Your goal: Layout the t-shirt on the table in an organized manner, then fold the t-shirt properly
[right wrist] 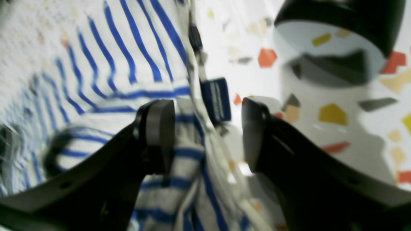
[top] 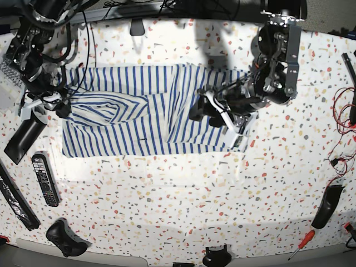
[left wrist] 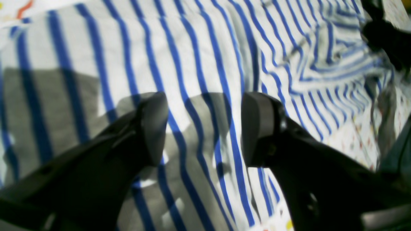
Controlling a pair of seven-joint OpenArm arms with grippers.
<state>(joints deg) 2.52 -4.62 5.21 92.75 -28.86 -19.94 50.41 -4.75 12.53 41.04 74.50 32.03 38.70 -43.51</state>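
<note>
The white t-shirt with blue stripes point(top: 139, 133) lies spread across the far half of the speckled table point(top: 222, 189), with a bunched fold at its left middle. My left gripper point(top: 199, 108) is open just above the shirt's right part; the left wrist view shows its fingers wide apart point(left wrist: 205, 128) over flat striped cloth point(left wrist: 199, 48). My right gripper point(top: 61, 108) is at the shirt's left edge. In the right wrist view it is open point(right wrist: 205, 134), with the shirt's hem point(right wrist: 128, 48) and a small dark blue tag point(right wrist: 216, 99) lying between the jaws.
A remote control point(top: 44, 178), a black bar point(top: 22, 139) and a black game controller point(top: 67, 239) lie at the left. A screwdriver point(top: 303, 242), a black object point(top: 328, 206) and red cables point(top: 347, 111) are at the right. A dark round object point(right wrist: 340, 16) stands near the right gripper.
</note>
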